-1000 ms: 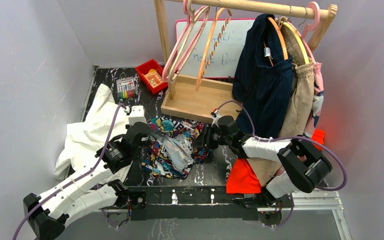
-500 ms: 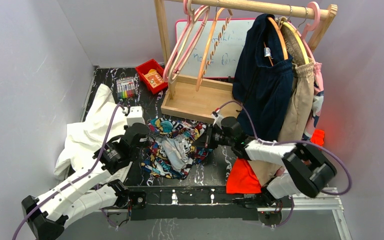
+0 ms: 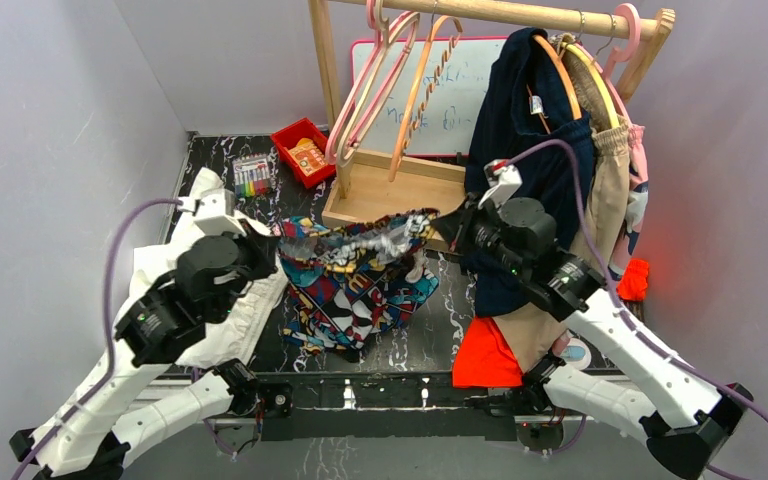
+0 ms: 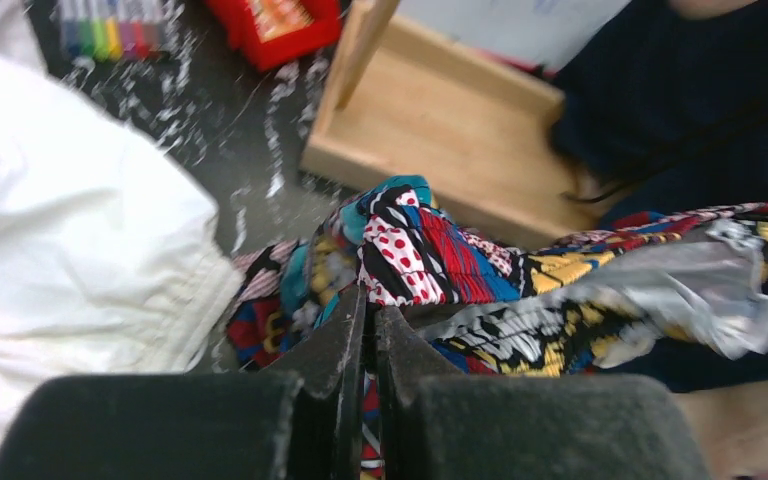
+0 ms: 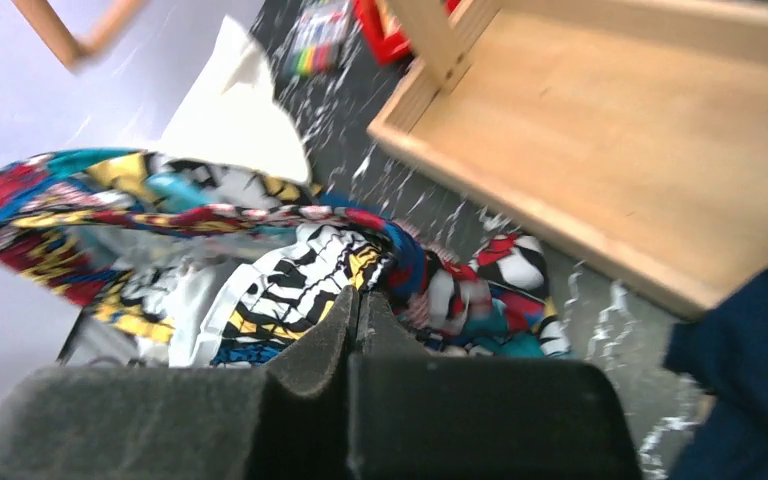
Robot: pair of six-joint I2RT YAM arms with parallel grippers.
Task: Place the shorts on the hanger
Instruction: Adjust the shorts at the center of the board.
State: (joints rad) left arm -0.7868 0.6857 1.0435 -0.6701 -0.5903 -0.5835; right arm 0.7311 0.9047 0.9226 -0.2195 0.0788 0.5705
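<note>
Currently: multicolour comic-print fabric shorts (image 3: 360,275) strung by waistband between both arms, hanging over dark marbled worktop (image 3: 430,335). Left gripper (image 4: 365,305) pinched tight on one waistband corner, right gripper (image 5: 357,300) on the other. Slim light-orange zigzag-bar hanger (image 3: 422,90) on wooden rail (image 3: 520,12), well apart. Risk: shallow pinch slipping under stretch, shorts dropping.

The comic-book print fabric shorts (image 3: 360,285) are a riot of blue, red, yellow and teal, with black-and-white panels. At nine o'clock lies a plain white crumpled cloth (image 3: 152,265). At two o'clock hangs a dark navy garment (image 3: 515,110), and at twelve a slim light-orange notched hanger (image 3: 413,110).
</note>
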